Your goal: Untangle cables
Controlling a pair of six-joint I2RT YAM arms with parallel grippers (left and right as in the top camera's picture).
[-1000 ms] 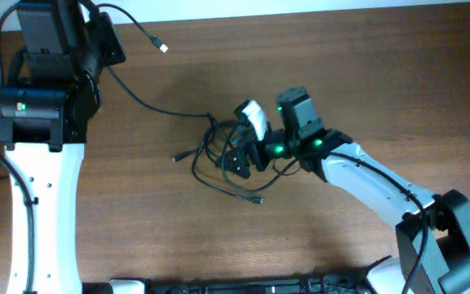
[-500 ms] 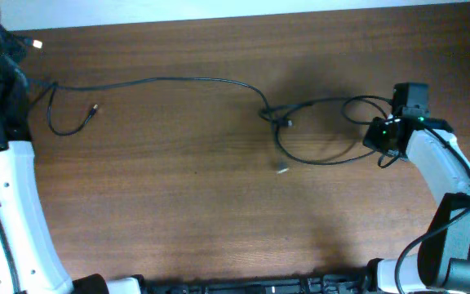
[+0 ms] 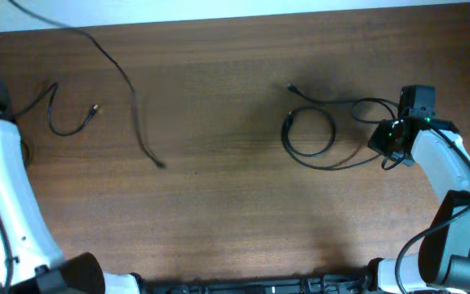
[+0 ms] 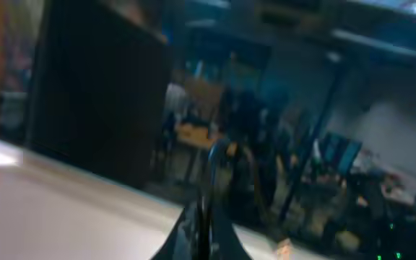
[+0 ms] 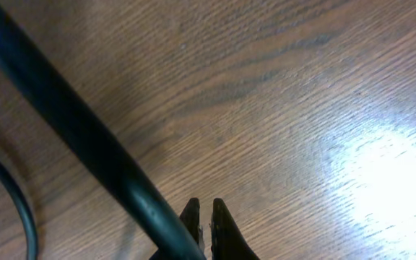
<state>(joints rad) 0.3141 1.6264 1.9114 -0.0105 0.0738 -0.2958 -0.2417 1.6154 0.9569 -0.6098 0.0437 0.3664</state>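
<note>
Black cables (image 3: 135, 110), thin, spread apart.

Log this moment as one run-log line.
left gripper: shut on thin cable | right gripper: shut, by looped cable | long cable: clear of loop | short cable: far left

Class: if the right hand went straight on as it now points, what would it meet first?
Probably the bare wooden table; nothing else shows directly ahead of the right hand, though depth is unclear.
</note>
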